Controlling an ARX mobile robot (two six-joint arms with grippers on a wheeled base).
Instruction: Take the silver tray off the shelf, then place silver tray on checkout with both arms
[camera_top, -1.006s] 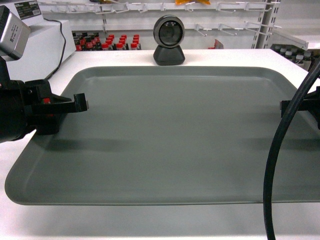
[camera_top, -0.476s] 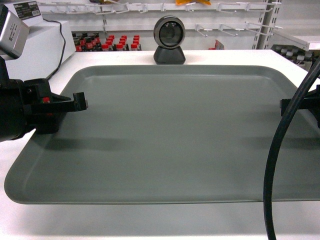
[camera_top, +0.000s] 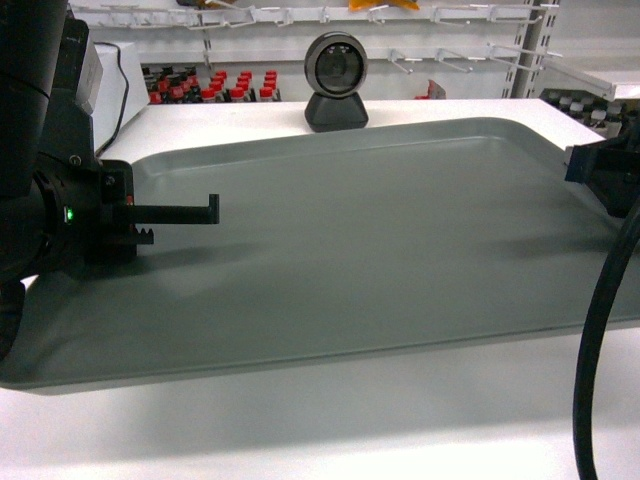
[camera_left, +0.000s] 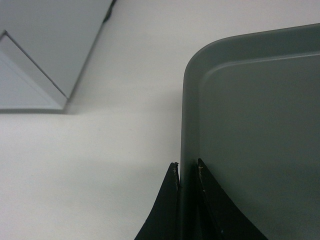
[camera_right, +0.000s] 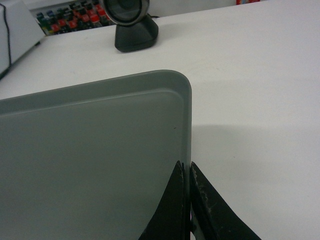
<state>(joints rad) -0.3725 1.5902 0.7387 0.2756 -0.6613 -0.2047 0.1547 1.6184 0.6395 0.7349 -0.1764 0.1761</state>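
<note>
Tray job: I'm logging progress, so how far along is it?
Done: the tray is off the shelf and over the white checkout table. In hand: the left tool and right tool each pinch a side rim; the tray looks tilted, its right side higher. Left: set it flat and let go.

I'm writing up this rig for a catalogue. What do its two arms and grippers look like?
Both arms are bulky and black. The left arm has a small green light, a red spot and a thin toothed left gripper. The right gripper has narrow black tapered fingers; a thick black cable hangs beside it.
</note>
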